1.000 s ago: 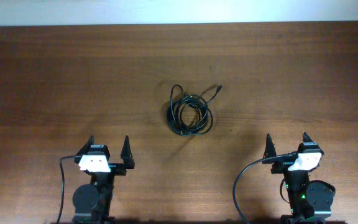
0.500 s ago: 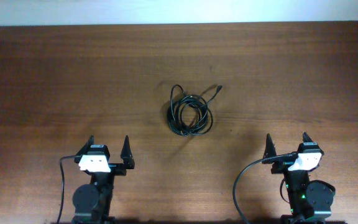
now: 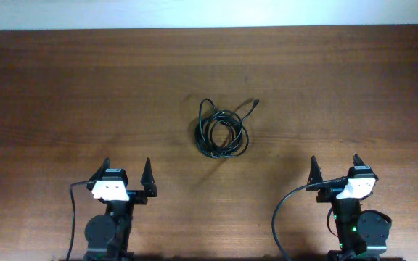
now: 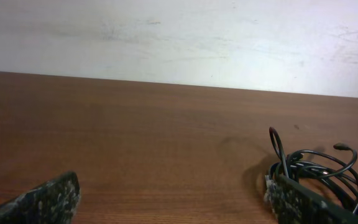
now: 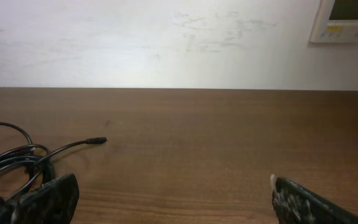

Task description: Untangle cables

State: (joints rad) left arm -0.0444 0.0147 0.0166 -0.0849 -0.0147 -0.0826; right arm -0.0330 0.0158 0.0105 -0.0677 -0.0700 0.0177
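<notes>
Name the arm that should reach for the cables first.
Left, marginally: the left gripper sits a little nearer the cables than the right gripper, and its wrist view shows more of them. Both have open jaws.

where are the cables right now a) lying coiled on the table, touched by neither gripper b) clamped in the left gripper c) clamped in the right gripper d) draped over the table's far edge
a, the cables lie in a coil on the table, clear of the open left gripper and the open right gripper, which sit nearer the robot.
</notes>
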